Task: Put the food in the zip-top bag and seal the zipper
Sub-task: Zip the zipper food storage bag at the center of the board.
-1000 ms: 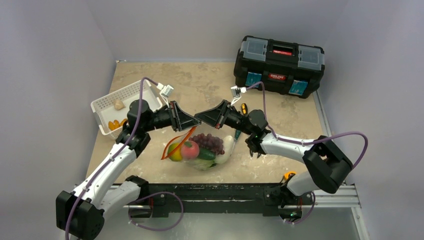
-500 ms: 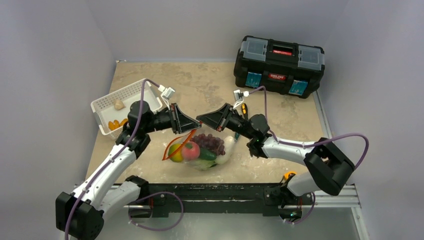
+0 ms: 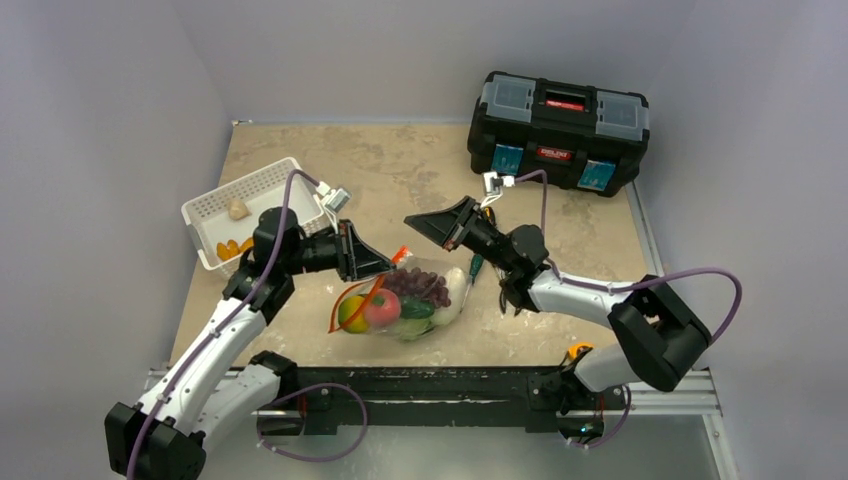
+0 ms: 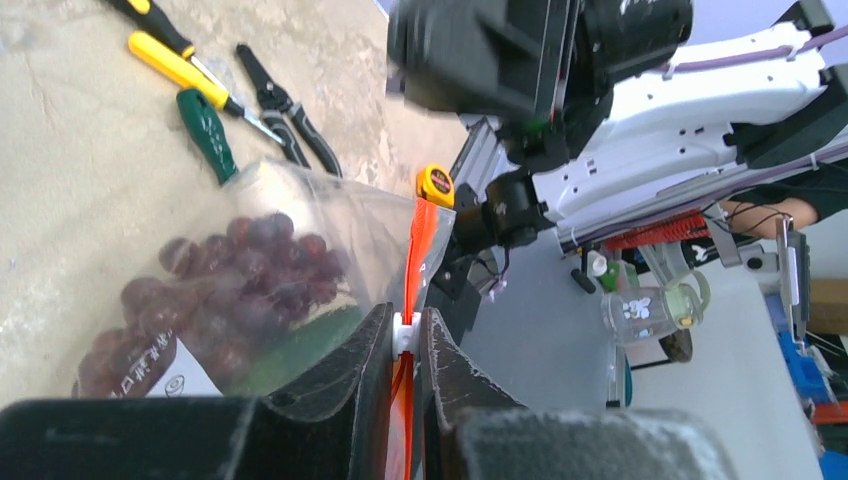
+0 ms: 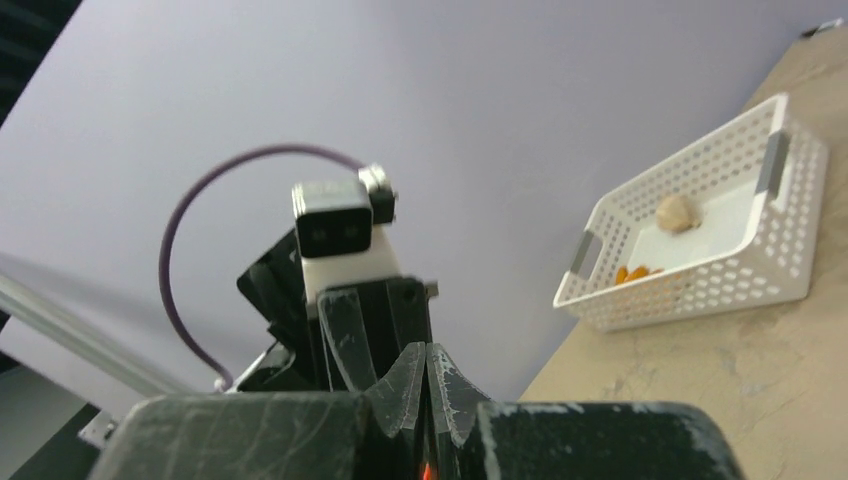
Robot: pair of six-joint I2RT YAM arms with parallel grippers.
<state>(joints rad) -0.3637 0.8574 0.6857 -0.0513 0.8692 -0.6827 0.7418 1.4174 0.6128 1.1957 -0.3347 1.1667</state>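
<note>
The zip-top bag point(image 3: 400, 300) lies on the table with the food inside: grape bunch point(image 3: 417, 284), peach point(image 3: 380, 307), green round fruit point(image 3: 350, 313), cucumber point(image 3: 412, 310) and cabbage point(image 3: 452, 296). The grapes point(image 4: 235, 280) show through the plastic in the left wrist view. The orange-red zipper point(image 3: 362, 292) point(image 4: 420, 240) runs along the bag's mouth. My left gripper point(image 3: 388, 265) point(image 4: 403, 325) is shut on the zipper's white slider. My right gripper point(image 3: 410, 219) point(image 5: 427, 352) is shut, raised above and right of the bag's mouth, apart from it.
A white slotted basket point(image 3: 262, 180) point(image 5: 700, 290) stands at the left. A black toolbox point(image 3: 558, 130) stands at the back right. Screwdrivers point(image 4: 185, 70) and pliers point(image 4: 290, 120) lie just right of the bag. A yellow tape measure point(image 3: 578, 351) is at the near edge.
My right gripper has moved back and to the right, away from the left gripper and the bag's mouth. My left gripper has moved down and toward the near edge, still pinching the slider.
</note>
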